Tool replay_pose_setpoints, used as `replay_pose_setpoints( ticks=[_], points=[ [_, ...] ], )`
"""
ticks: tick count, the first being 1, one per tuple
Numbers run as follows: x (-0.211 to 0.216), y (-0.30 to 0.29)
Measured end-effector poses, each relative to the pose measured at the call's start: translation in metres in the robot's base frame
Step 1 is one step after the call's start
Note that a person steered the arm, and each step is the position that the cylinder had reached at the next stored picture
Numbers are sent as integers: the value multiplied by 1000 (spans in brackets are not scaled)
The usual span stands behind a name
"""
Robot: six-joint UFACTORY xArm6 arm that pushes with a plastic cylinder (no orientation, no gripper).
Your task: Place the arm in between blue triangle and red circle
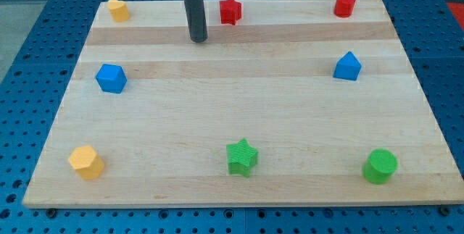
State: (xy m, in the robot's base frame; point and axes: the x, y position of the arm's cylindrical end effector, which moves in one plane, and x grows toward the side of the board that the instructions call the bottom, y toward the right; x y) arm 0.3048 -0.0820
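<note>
The blue triangle block point(347, 67) sits at the view's right, in the upper half of the wooden board point(239, 111). The red circle block point(345, 4) stands above it near the board's top right corner. My tip point(199, 39) rests on the board near the top, left of centre. It is far to the left of both blocks and just left of and below a red star block point(230, 11).
A yellow block point(117, 9) is at the top left, a blue block point(111, 78) at the left, a yellow hexagon-like block point(86, 162) at the bottom left. A green star point(242, 157) is at bottom centre, a green circle block point(380, 166) at bottom right.
</note>
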Motion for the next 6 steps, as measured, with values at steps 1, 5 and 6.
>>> replay_pose_setpoints(
  ticks=[1, 5, 6],
  points=[
    [0, 2],
    [-8, 154],
    [-6, 222]
  ],
)
